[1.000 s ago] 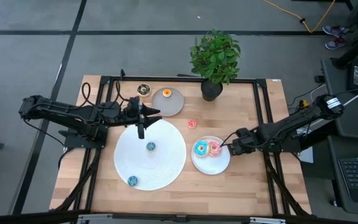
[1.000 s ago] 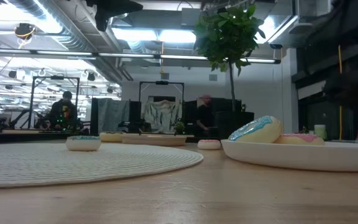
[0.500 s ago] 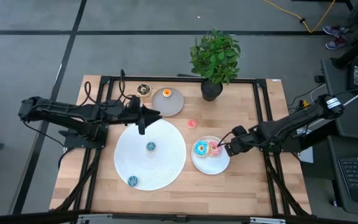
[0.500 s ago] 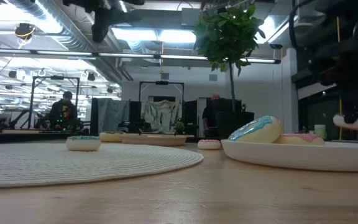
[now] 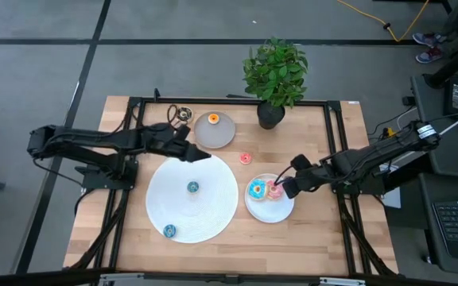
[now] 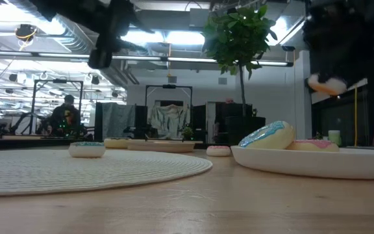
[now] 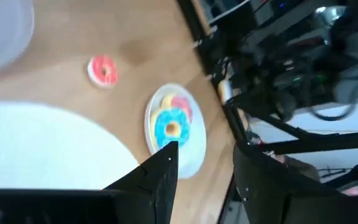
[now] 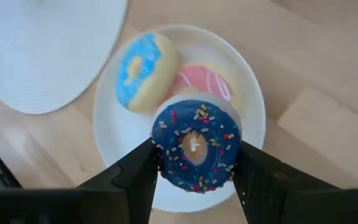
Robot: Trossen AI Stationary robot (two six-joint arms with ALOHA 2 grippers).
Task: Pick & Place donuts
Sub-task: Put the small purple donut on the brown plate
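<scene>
My right gripper (image 5: 286, 187) is shut on a dark blue donut with sprinkles (image 8: 194, 146), above the white plate (image 5: 270, 211). On that plate lie a blue donut (image 5: 256, 190) and a pink donut (image 5: 273, 189). My left gripper (image 5: 193, 153) hangs open and holds nothing over the far edge of the large white disc (image 5: 205, 210). A small teal donut (image 5: 192, 187) and a small blue one (image 5: 169, 230) lie on the disc. A small red-pink donut (image 5: 245, 159) lies on the wood. An orange donut (image 5: 213, 119) sits on a grey plate (image 5: 215, 135). My right gripper pinches the dark blue donut between its two fingers, on opposite sides of the outer rim (image 8: 160, 155). The fingers slant down from the table's right side. The donut is lifted clear above the white plate (image 8: 253, 118), its iced top toward the wrist and its pale underside (image 6: 325, 84) showing from below.
A potted plant (image 5: 275, 75) stands at the far edge, right of the grey plate. A chocolate-brown donut (image 5: 184, 114) lies at the far left by the frame. Bare wood lies along the near edge and the right side of the table.
My right gripper has risen from the white plate with the dark blue donut, which now hangs clear above the two donuts left there. My left gripper has rolled about its own axis and sunk a little over the disc's far edge.
</scene>
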